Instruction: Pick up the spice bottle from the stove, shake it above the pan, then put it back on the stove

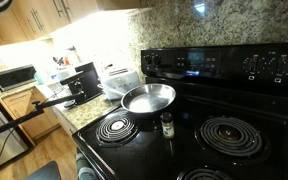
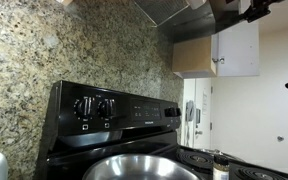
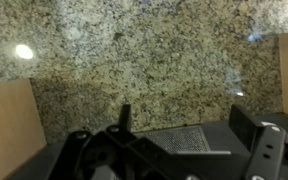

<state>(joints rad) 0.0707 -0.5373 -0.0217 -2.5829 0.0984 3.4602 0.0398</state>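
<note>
The spice bottle [image 1: 167, 124], a small clear jar with a dark cap, stands upright on the black stove [image 1: 199, 112] between the front coil burners, just in front of the pan. It also shows at the lower edge of an exterior view [image 2: 221, 168]. The shiny silver pan [image 1: 149, 98] sits on a back burner and fills the bottom of an exterior view [image 2: 139, 168] below the stove's knob panel [image 2: 114, 112]. My gripper [image 3: 184, 120] shows in the wrist view, open and empty, high up and facing the granite wall, far from the bottle.
Coil burners [image 1: 231, 135] [image 1: 119, 127] flank the bottle. A granite counter beside the stove holds a black appliance [image 1: 82, 82], a white toaster [image 1: 119, 75] and a microwave [image 1: 14, 76]. A range hood [image 3: 184, 140] and wall cabinets [image 2: 234, 48] hang above.
</note>
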